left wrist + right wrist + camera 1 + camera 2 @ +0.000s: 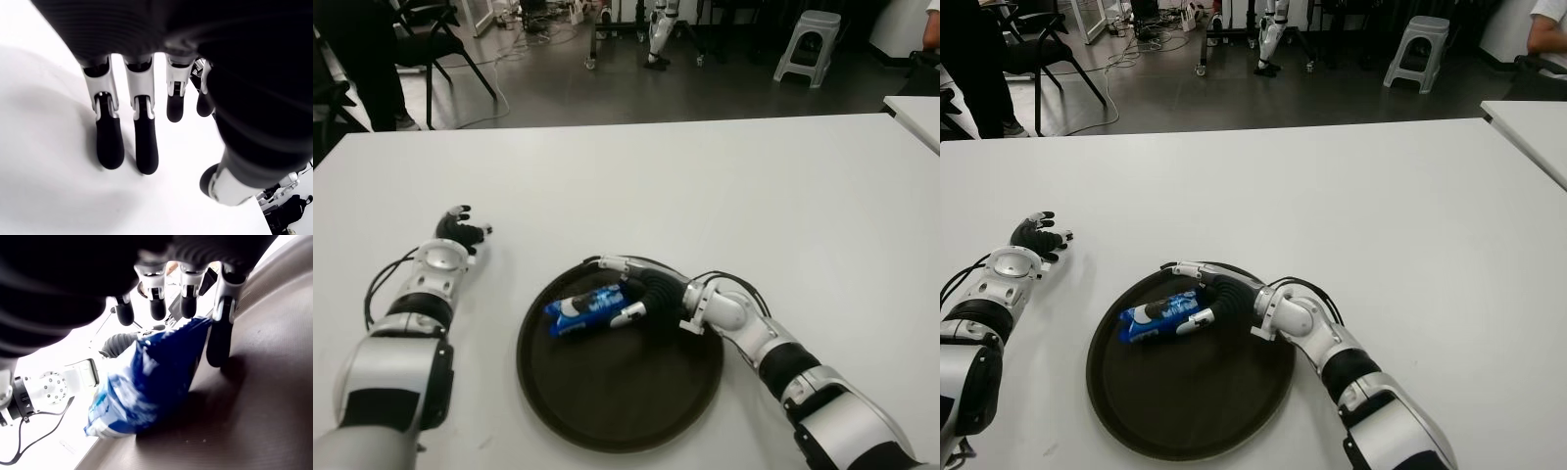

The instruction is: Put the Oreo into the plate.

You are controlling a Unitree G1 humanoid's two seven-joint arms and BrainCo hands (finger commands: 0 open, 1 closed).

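A blue Oreo pack point(585, 311) lies inside the round dark plate point(617, 401), toward its far left part. My right hand point(619, 289) reaches over the plate's far rim and arches around the pack. Its fingers point(185, 293) stretch out straight above the pack, and a strip of plate shows between them and it. The thumb point(631, 313) sits close beside the pack point(142, 382), so the hand is open. On the white table point(724, 186), left of the plate, is my left hand point(460, 233) with its fingers point(110, 142) loosely extended, holding nothing.
A second white table point(915, 113) juts in at the far right. Beyond the table's far edge stand a grey stool point(808, 44), a black chair point(431, 39) and a person's legs point(362, 59). Cables run along both forearms.
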